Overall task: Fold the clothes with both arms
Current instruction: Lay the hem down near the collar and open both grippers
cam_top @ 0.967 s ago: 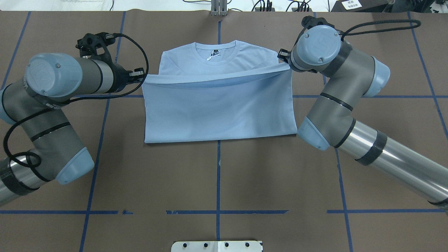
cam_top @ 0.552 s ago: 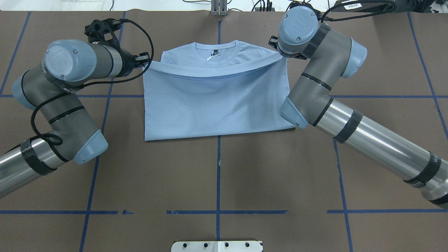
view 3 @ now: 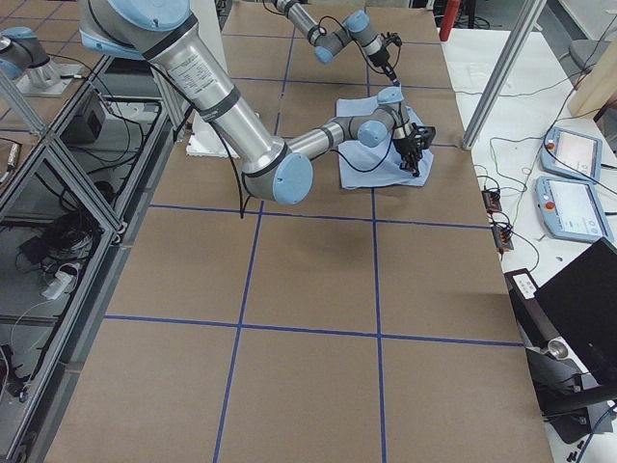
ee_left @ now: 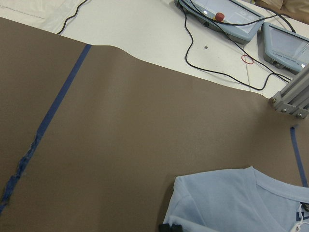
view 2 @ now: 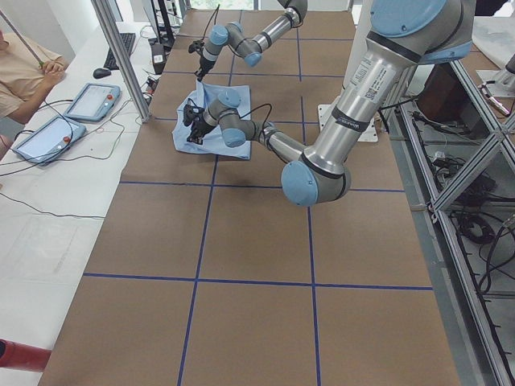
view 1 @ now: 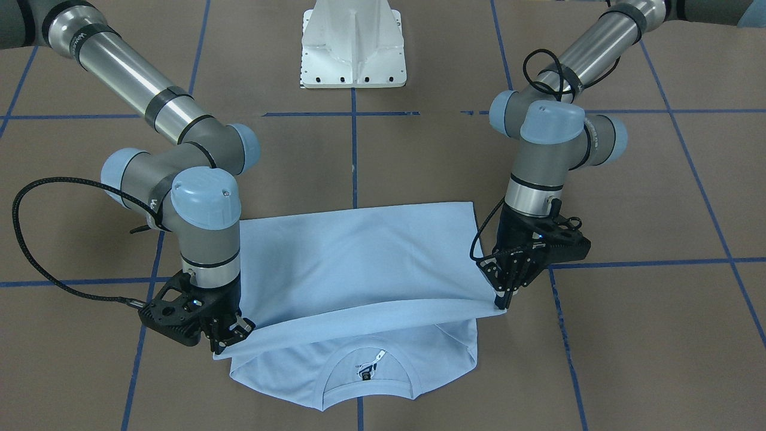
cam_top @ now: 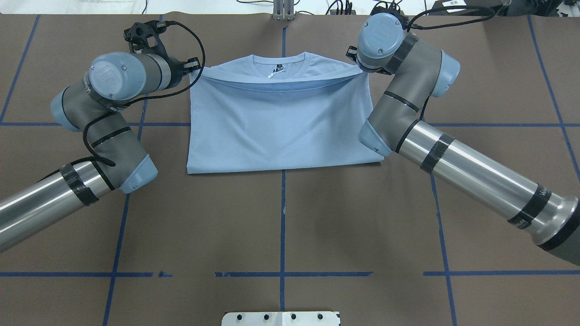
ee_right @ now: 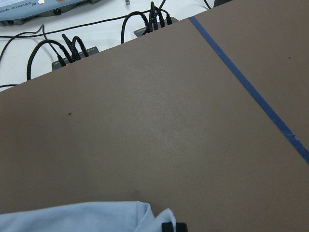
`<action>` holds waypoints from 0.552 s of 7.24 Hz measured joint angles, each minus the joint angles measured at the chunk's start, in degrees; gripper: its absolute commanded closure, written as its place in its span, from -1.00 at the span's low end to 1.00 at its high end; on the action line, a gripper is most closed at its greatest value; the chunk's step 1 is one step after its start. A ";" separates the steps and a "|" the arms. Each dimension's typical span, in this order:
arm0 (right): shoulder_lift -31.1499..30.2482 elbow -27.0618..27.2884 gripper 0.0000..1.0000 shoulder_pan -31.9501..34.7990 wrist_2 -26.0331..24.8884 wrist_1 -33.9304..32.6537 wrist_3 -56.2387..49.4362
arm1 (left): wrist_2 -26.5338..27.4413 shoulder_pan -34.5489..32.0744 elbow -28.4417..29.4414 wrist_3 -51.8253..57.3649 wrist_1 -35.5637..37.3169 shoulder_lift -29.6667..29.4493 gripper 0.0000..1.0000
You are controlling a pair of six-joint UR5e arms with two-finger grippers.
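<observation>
The light blue T-shirt (cam_top: 278, 131) lies folded on the brown table, collar (cam_top: 278, 61) and neck tag (cam_top: 275, 70) at the far side. Its lifted hem edge (view 1: 359, 314) stretches between both grippers just short of the collar. My left gripper (cam_top: 195, 68) is shut on the hem's left corner, on the right in the front view (view 1: 501, 299). My right gripper (view 1: 230, 338) is shut on the other corner; overhead its wrist (cam_top: 378, 38) mostly hides it. The wrist views show shirt cloth (ee_left: 241, 203) (ee_right: 72, 217) at their lower edges. The chest print is hidden.
The white pedestal base (view 1: 353, 42) stands at the robot's side of the table. Blue tape lines (cam_top: 282, 217) cross the brown cover. Past the far edge are cables (ee_right: 67, 50), teach pendants (ee_left: 231, 14) and an aluminium post (cam_top: 283, 9).
Both grippers moved away from the robot toward the collar, carrying the hem with them. The folded layer now covers most of the shirt, leaving a narrow strip at the collar.
</observation>
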 measured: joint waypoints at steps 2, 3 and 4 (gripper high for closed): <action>0.13 -1.50 1.00 0.16 -0.06 0.32 0.08 | 1.37 -0.01 3.57 0.06 -2.40 -1.24 1.00; 0.15 -1.71 1.00 0.13 -0.06 0.34 0.16 | 1.62 -0.02 4.20 0.10 -2.70 -1.53 1.00; 0.15 -1.77 1.00 0.06 -0.05 0.35 0.25 | 1.71 -0.01 4.80 0.12 -2.79 -1.93 1.00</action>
